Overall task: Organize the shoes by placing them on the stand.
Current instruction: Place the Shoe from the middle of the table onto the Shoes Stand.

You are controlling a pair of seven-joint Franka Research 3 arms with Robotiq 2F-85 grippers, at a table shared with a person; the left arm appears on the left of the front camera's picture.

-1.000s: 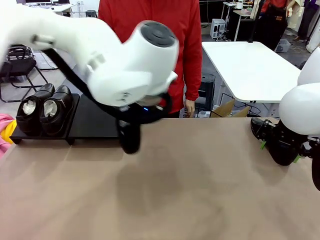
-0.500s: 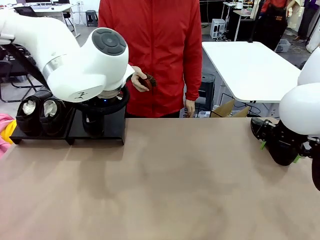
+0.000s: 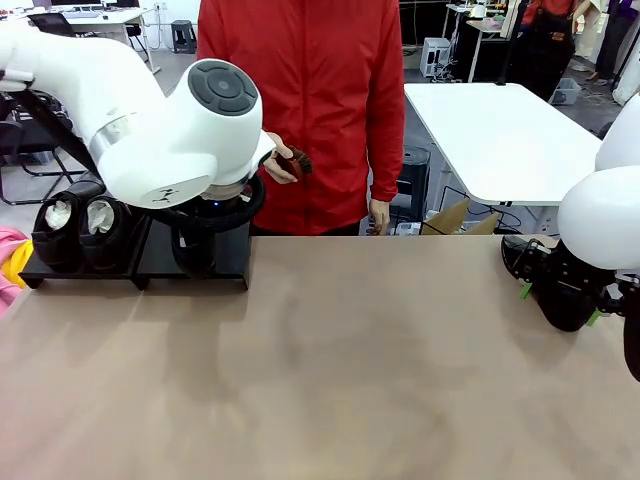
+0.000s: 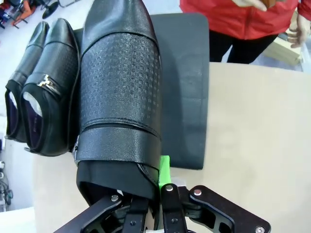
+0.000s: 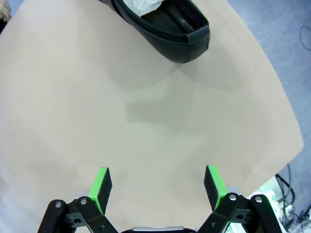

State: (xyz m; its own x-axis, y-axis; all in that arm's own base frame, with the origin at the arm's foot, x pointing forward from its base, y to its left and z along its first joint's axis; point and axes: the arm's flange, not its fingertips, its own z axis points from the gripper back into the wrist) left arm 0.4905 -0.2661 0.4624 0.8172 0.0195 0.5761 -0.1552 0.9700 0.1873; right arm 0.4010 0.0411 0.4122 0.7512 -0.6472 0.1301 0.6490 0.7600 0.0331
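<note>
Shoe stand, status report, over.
Left gripper shut on third shoe, over the stand beside two placed shoes. Right gripper open; fourth shoe waiting. Nothing blocking.

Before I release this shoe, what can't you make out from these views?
- Front view: held shoe and left gripper hard to tell apart, black against the black stand.
- Left wrist view: whether its sole touches the stand; the shoe covers it.
- Right wrist view: table shoe cut off by the top edge.

Left half of the low matte-black stand (image 3: 145, 262) is taken by two glossy black leather shoes (image 4: 41, 92). Right half sits under the textured black shoe (image 4: 119, 87) clamped in the left hand (image 4: 154, 206). Middle of the tan desk (image 3: 330, 370) is bare. At 3 o'clock, another black shoe (image 5: 167, 24) lies beyond the wide-spread right hand (image 5: 158, 187).
</note>
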